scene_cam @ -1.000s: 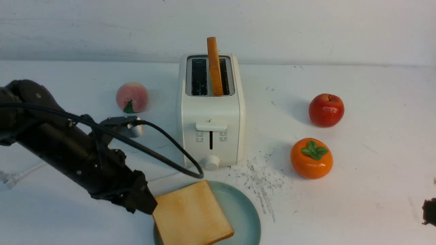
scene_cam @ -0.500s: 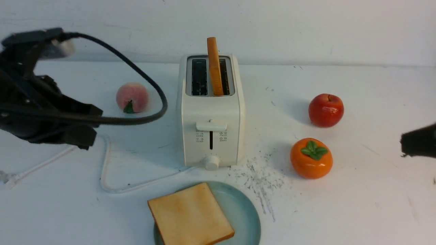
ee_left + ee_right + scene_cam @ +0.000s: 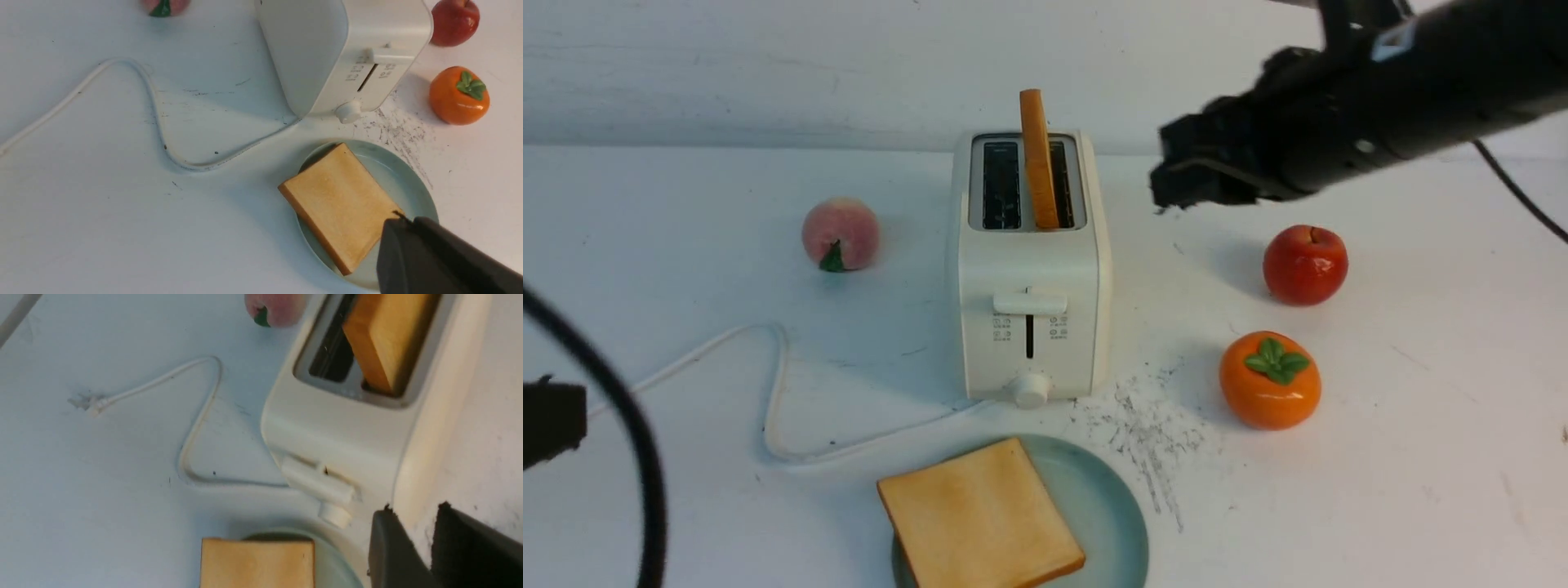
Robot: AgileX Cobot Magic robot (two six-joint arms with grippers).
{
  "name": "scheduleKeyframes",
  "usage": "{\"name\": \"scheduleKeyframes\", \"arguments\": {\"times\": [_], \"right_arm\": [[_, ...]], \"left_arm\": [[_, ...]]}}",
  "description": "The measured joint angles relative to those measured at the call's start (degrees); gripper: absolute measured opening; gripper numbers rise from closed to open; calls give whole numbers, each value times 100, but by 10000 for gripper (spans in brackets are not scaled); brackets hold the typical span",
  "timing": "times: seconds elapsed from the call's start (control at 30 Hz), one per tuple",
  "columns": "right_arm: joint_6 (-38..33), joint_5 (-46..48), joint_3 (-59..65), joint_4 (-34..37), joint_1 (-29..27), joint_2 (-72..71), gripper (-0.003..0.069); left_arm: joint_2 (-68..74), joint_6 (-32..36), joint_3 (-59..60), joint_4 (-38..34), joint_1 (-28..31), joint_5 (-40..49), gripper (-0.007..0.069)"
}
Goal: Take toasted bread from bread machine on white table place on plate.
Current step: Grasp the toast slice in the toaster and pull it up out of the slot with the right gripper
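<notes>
The cream bread machine [image 3: 1029, 269] stands mid-table on the white table [image 3: 1421, 425]. One slice of toasted bread [image 3: 1037, 155] stands upright in its right slot, and the left slot is empty. Another slice [image 3: 980, 518] lies flat on the pale blue-green plate [image 3: 1107, 510] in front of the toaster, overhanging the plate's left rim. My right gripper [image 3: 1168, 184] hovers above and to the right of the toaster top; its fingers stand apart with nothing between them [image 3: 414, 507]. My left gripper [image 3: 404, 220] is shut and empty, at the table's near left edge [image 3: 551, 420].
A peach [image 3: 840, 233] sits left of the toaster. A red apple [image 3: 1305, 264] and an orange persimmon [image 3: 1269, 380] sit to its right. The white cord [image 3: 776, 392] loops over the table at front left. Dark scratches [image 3: 1152, 433] mark the surface beside the plate.
My left arm has pulled away from the toast on the plate to the near left edge, jaws now shut. My right arm has swung in and up beside the toaster top, jaws wider apart.
</notes>
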Motion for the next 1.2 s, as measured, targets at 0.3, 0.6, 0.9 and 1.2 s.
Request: {"name": "scheduleKeyframes", "arguments": {"times": [0.3,0.6,0.9,1.2], "right_arm": [[173,-513,-1586,-348,220,1631,495],[179,-1152,-1909,-739,240,2441,552],[410,-1199,-1909,-1518,240,2421,115],[444,-358,-1961,-1586,240,578,116]], "left_arm": [[-1150,-325,474,108,0,150,-14],[-1335,-362,479,341,0,687,-14],[-1339,-362,479,341,0,1028,-14],[-1339,-362,481,341,0,839,-14]]}}
